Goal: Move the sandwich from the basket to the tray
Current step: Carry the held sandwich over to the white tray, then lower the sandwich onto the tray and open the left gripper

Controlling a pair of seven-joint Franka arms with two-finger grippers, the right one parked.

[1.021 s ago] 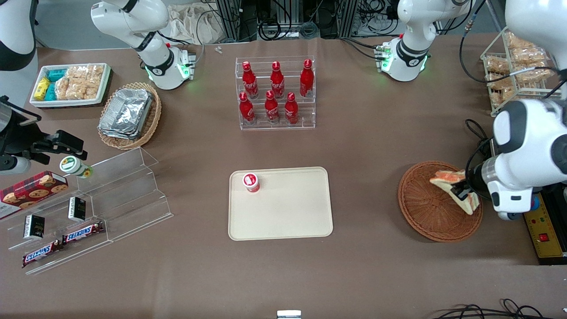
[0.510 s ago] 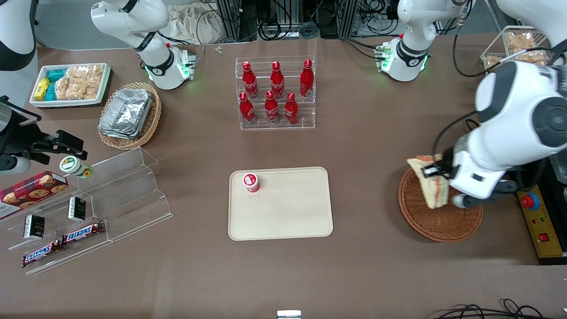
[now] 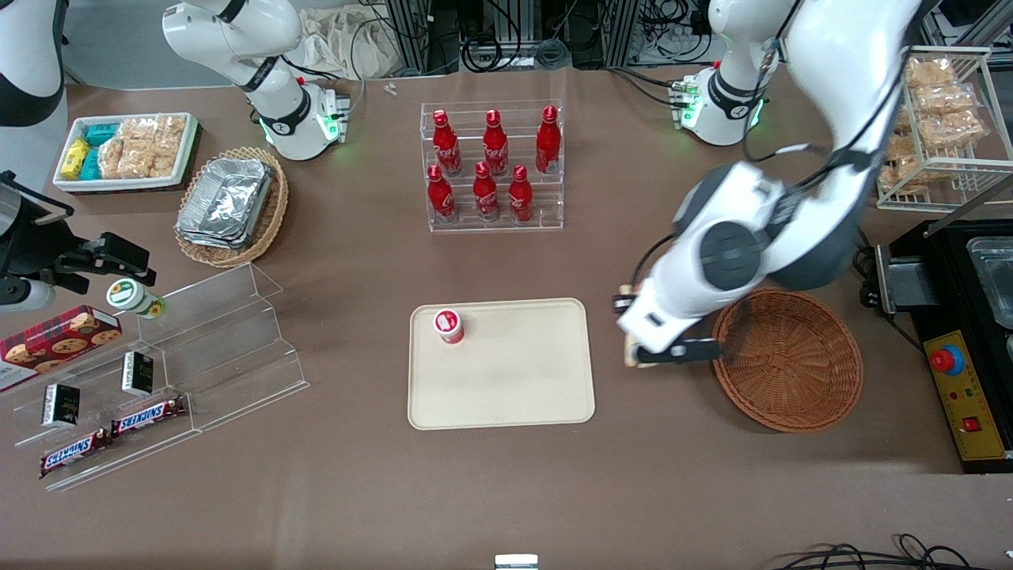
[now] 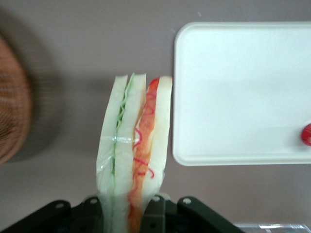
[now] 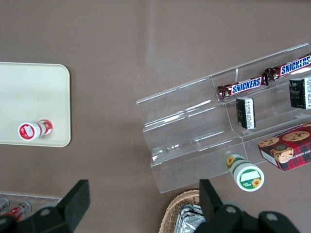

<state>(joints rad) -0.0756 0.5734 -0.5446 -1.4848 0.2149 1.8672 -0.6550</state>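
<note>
My left gripper [image 3: 633, 347] hangs over bare table between the tray [image 3: 506, 396] and the basket [image 3: 787, 360]. It is shut on the sandwich [image 4: 133, 145], a wedge of pale bread with green and red-orange filling that hangs from the black fingers [image 4: 156, 209]. In the front view the wrist covers nearly all of the sandwich. The reddish-brown wicker basket [image 4: 12, 107] has nothing in it. The cream tray [image 4: 243, 92] lies just beside the sandwich's tip, toward the parked arm's end.
A red-capped cup [image 3: 448, 325] stands on the tray's corner. A clear rack of red bottles [image 3: 495, 166] stands farther from the front camera. A wire snack rack [image 3: 942, 119] and a black control box [image 3: 969, 396] sit at the working arm's end.
The gripper has lifted the sandwich out of the basket and carried it toward the tray. The basket now holds nothing.
</note>
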